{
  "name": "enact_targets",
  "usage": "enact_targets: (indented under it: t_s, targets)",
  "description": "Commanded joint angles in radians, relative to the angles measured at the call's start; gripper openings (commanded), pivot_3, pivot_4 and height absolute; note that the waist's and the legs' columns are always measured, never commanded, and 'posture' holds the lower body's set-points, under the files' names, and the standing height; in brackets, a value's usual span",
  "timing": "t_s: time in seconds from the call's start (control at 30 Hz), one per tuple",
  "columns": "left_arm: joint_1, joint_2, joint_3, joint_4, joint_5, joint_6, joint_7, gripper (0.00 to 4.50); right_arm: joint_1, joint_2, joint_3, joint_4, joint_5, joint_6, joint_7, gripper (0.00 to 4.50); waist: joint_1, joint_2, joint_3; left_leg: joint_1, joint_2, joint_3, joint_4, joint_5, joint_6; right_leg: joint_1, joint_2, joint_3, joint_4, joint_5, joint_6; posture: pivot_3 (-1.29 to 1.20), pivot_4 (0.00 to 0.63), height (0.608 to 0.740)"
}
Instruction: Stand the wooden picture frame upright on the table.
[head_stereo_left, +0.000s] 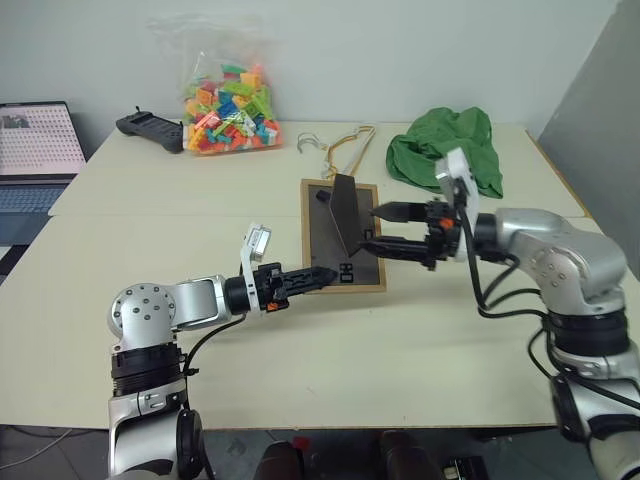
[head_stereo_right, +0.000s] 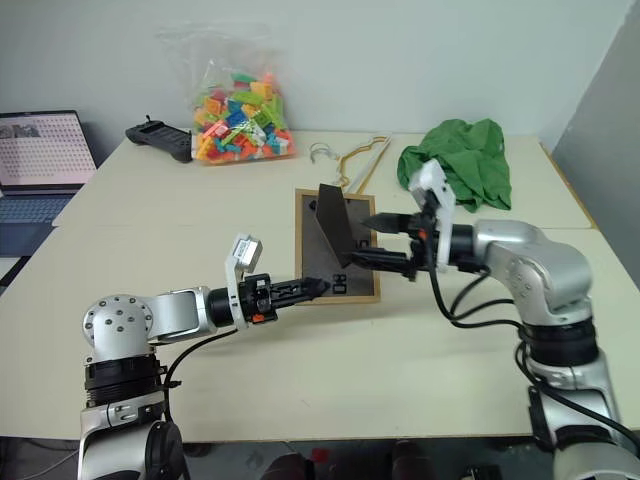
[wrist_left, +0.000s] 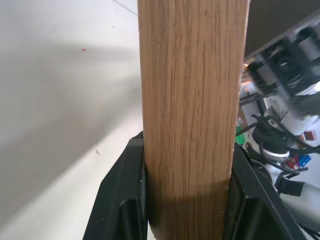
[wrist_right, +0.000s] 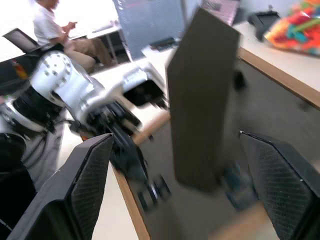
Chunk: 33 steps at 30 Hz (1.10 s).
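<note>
Laptop: an open laptop (head_stereo_left: 35, 160) sits past the table's left edge.

Black controller: a dark controller (head_stereo_left: 150, 128) lies near the far left corner of the table.

Bag of blocks: a clear bag full of bright toy blocks (head_stereo_left: 225, 100) stands by the far edge, just beside the controller.

Left gripper: the left gripper (head_stereo_left: 322, 273) reaches across from the left side. Its two black fingers are clamped on the near left corner of the frame. The left wrist view shows the light wood edge squeezed tight between both fingers (wrist_left: 120, 200).

Wooden picture frame: the wooden picture frame (head_stereo_left: 318, 225) lies face down near the middle of the table (head_stereo_left: 150, 230), across the seam. Its dark back faces up, and black marks show near its close edge. It is not standing up yet.

Easel stand: the dark fold-out stand (head_stereo_left: 350, 210) sticks up off the back of the frame, tilted.

Wire hanger: a thin hanger (head_stereo_left: 340, 145) lies near the far edge, behind the frame.

Right gripper: the right gripper (head_stereo_left: 385, 228) comes in from the right side. Its fingers are spread wide apart and hold nothing. They sit to the right of the stand; it is hard to tell if they touch it.

Green cloth: a bunched-up green cloth (head_stereo_left: 445, 150) rests near the far right corner.

Person: the right wrist view shows a person (wrist_right: 50, 25) sitting in the room beyond the table.
</note>
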Motion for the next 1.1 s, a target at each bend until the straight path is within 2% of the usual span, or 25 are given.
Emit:
enact_targets:
  t_s: [0.03, 0.1, 0.17, 0.23, 0.3, 0.37, 0.5, 0.73, 0.8, 0.83, 0.87, 1.1]
  targets:
    - [-0.022, 0.052, 0.009, 0.054, -0.200, 0.031, 0.066, 1.29, 0.088, -0.086, -0.005, 0.029, -0.257, -0.461, -0.027, 4.24, 0.001, 0.000, 0.000, -0.001, 0.000, 0.000, 0.000, 0.000, 0.000, -0.001, 0.000, 0.000, 0.000, 0.000, 0.000, 0.00, 0.150, 0.740]
    - [-0.032, 0.086, -0.019, 0.109, -0.323, 0.031, 0.102, 1.29, 0.138, -0.143, 0.070, 0.153, -0.531, -0.971, -0.118, 4.24, 0.001, -0.001, 0.000, -0.001, 0.000, -0.001, 0.000, 0.000, 0.000, -0.001, 0.000, -0.001, 0.000, 0.000, 0.000, 0.00, 0.150, 0.740]
    - [-0.050, 0.107, -0.049, 0.174, -0.450, 0.025, 0.157, 1.29, 0.130, -0.172, 0.133, 0.308, -0.772, -1.393, -0.297, 4.24, 0.000, -0.001, 0.001, -0.002, 0.000, -0.002, 0.001, 0.000, 0.000, -0.001, 0.000, -0.002, 0.000, 0.000, 0.000, 0.00, 0.150, 0.740]
    - [-0.046, 0.140, -0.106, 0.186, -0.567, -0.002, 0.202, 1.29, 0.089, -0.169, 0.172, 0.430, -0.942, -1.639, -0.459, 4.24, -0.002, -0.001, 0.001, -0.001, 0.000, 0.000, 0.001, 0.000, 0.000, -0.001, 0.000, 0.000, 0.000, 0.000, 0.001, 0.00, 0.150, 0.740]
    - [-0.020, 0.176, -0.168, 0.144, -0.656, -0.039, 0.240, 1.29, 0.042, -0.154, 0.207, 0.521, -1.098, -1.773, -0.608, 4.24, -0.009, -0.002, 0.001, 0.001, 0.000, 0.002, 0.001, 0.001, -0.001, -0.001, 0.000, 0.002, 0.002, 0.000, 0.001, 0.00, 0.150, 0.740]
    - [0.003, 0.204, -0.219, 0.120, -0.737, -0.087, 0.281, 1.29, -0.006, -0.130, 0.231, 0.590, -1.216, -1.836, -0.741, 4.24, -0.015, -0.002, 0.001, 0.002, 0.000, 0.003, 0.000, 0.003, -0.005, -0.001, 0.000, 0.003, 0.002, 0.000, 0.001, 0.00, 0.150, 0.740]
    - [0.050, 0.230, -0.277, 0.057, -0.758, -0.134, 0.274, 1.29, -0.086, -0.085, 0.253, 0.643, -1.362, -1.902, -0.940, 4.24, -0.018, -0.002, 0.001, 0.004, 0.001, 0.006, 0.000, 0.003, -0.006, -0.002, -0.001, 0.005, 0.003, 0.000, 0.000, 0.00, 0.150, 0.740]
    - [0.084, 0.250, -0.325, -0.003, -0.758, -0.194, 0.255, 1.29, -0.127, -0.050, 0.309, 0.657, -1.489, -1.960, -1.093, 4.24, -0.008, -0.002, 0.001, 0.005, 0.000, 0.007, 0.000, 0.003, -0.006, -0.001, -0.001, 0.006, 0.003, 0.000, 0.000, 0.00, 0.150, 0.740]
    - [0.083, 0.251, -0.331, -0.002, -0.758, -0.202, 0.253, 1.29, -0.140, -0.050, 0.320, 0.666, -1.488, -1.982, -1.102, 3.89, -0.007, -0.002, 0.001, 0.006, 0.000, 0.007, 0.000, 0.003, -0.006, -0.001, -0.002, 0.007, 0.003, 0.000, 0.000, 0.00, 0.150, 0.740]
    - [0.085, 0.256, -0.335, -0.007, -0.758, -0.204, 0.251, 1.29, -0.142, -0.052, 0.319, 0.664, -1.489, -1.988, -1.114, 3.87, -0.008, -0.002, 0.001, 0.006, 0.000, 0.008, 0.000, 0.003, -0.006, -0.001, -0.002, 0.007, 0.003, 0.000, 0.000, 0.00, 0.150, 0.740]
    - [0.088, 0.258, -0.338, -0.011, -0.758, -0.205, 0.248, 1.29, -0.145, -0.057, 0.321, 0.662, -1.498, -1.986, -1.125, 3.52, -0.007, -0.002, 0.001, 0.006, 0.000, 0.008, 0.000, 0.003, -0.006, -0.001, -0.002, 0.007, 0.003, 0.000, 0.000, 0.00, 0.150, 0.740]
    - [0.111, 0.274, -0.359, -0.061, -0.758, -0.227, 0.228, 1.29, -0.162, -0.066, 0.332, 0.689, -1.508, -1.989, -1.154, 1.93, -0.008, -0.002, 0.001, 0.006, 0.000, 0.008, 0.000, 0.003, -0.006, 0.000, -0.002, 0.008, 0.003, 0.000, 0.000, 0.00, 0.150, 0.740]
